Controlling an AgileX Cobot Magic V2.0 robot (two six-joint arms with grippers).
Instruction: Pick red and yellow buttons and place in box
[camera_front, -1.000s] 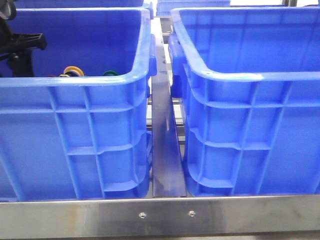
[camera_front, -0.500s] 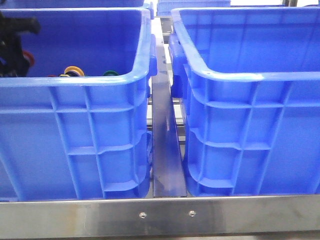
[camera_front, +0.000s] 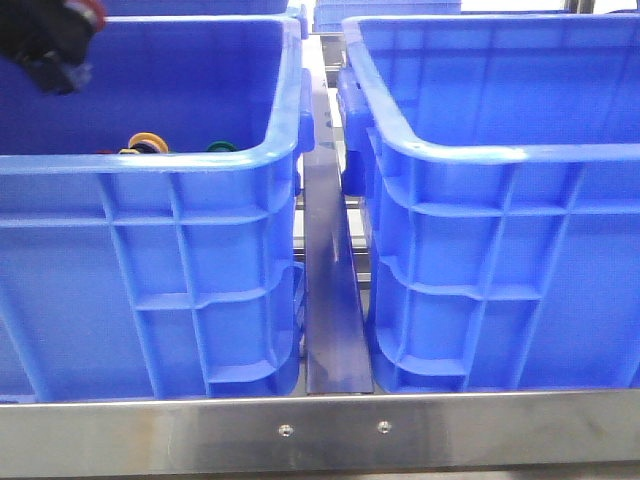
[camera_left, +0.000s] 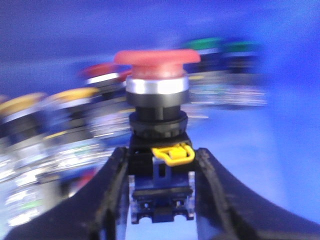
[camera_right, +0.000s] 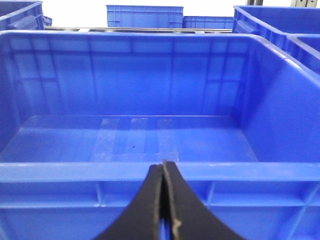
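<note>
One red button (camera_left: 157, 62) clamped in left gripper (camera_left: 161, 172), right gripper (camera_right: 163, 200) closed empty; next, carry to box (camera_front: 500, 150).

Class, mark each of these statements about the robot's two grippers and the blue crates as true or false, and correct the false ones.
1. The left gripper holds a red-capped button. True.
2. The right gripper is wide open. False: its fingers are pressed together, holding nothing.
3. The crate facing the right gripper has buttons in it. False: its visible floor is bare.
4. The held button has a silver collar under its cap. True.
5. The left crate contains a yellow-capped button. True.
</note>
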